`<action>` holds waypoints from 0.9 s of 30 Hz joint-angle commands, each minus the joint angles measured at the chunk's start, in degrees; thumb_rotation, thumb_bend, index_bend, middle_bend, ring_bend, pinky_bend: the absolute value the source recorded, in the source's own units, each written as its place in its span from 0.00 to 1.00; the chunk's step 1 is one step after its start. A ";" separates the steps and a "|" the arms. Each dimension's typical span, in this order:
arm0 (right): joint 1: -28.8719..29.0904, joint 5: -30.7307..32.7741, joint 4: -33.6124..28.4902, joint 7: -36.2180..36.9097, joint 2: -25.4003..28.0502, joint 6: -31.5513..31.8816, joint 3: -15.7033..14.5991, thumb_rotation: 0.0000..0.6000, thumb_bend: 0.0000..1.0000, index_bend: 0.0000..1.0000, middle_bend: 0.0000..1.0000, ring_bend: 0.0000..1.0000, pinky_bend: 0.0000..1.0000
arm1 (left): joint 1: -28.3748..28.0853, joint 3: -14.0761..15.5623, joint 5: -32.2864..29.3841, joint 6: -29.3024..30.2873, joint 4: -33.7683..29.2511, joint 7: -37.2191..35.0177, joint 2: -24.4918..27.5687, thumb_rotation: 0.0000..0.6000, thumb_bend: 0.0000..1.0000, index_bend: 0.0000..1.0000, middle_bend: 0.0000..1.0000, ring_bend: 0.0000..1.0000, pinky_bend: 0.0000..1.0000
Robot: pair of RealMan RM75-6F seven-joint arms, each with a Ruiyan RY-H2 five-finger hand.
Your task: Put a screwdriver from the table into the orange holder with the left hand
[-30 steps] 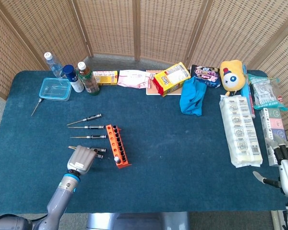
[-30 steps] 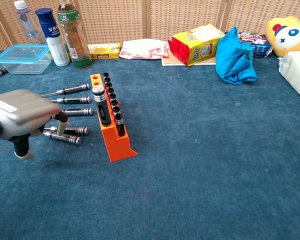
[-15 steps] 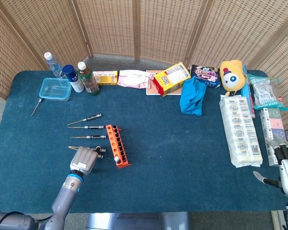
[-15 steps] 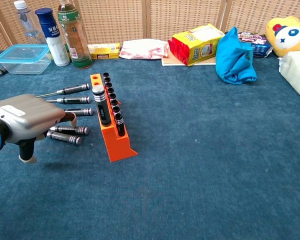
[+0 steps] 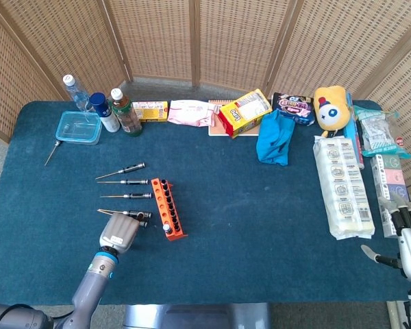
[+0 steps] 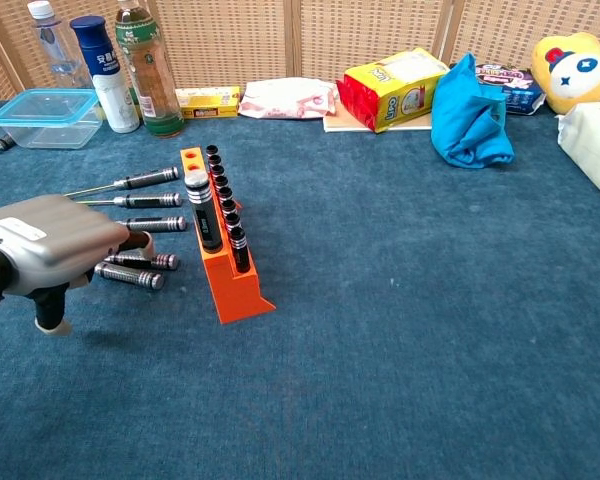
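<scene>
The left robot hand (image 6: 50, 245) is drawing back a little toward the lower left of the chest view, away from the screwdrivers it was reaching over half a second ago, and it is sitting slightly lower in the head view too. Nothing else is moving. It is hovering just beside the two nearest screwdrivers (image 6: 130, 268), fingers pointed at their handles; I cannot tell whether they are touching one, and nothing is lifted yet. By my reading, the grasp is still being lined up, so the task is barely begun.

The bench (image 5: 260, 212) is carrying the holder (image 6: 225, 262) left of centre, several slots already filled with dark handles. Three more screwdrivers (image 6: 145, 200) are lying further up, left of the holder. The right robot hand (image 5: 407, 236) is resting idle at the lower right edge of the head view, holding nothing, its fingers loosely apart.
</scene>
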 commanded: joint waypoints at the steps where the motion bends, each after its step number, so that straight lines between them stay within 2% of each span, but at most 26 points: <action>1: 0.01 0.07 0.03 0.15 0.04 -0.05 0.04 1.00 0.09 0.13 0.04 0.05 0.01 | -0.18 0.25 0.05 0.10 -0.02 -0.13 -0.19 1.00 0.16 0.17 1.00 1.00 0.98; 20: 0.04 -0.04 -0.02 0.27 0.13 -0.11 0.00 1.00 0.09 0.13 0.04 0.05 0.01 | -0.86 1.83 1.36 2.26 -2.34 -0.63 -0.26 1.00 0.16 0.17 1.00 1.00 0.98; 27: -0.04 -0.04 -0.02 0.52 0.23 0.03 0.02 1.00 0.09 0.13 0.04 0.05 0.01 | -1.41 1.82 1.12 1.66 -1.09 -1.07 -0.98 1.00 0.16 0.17 1.00 1.00 0.98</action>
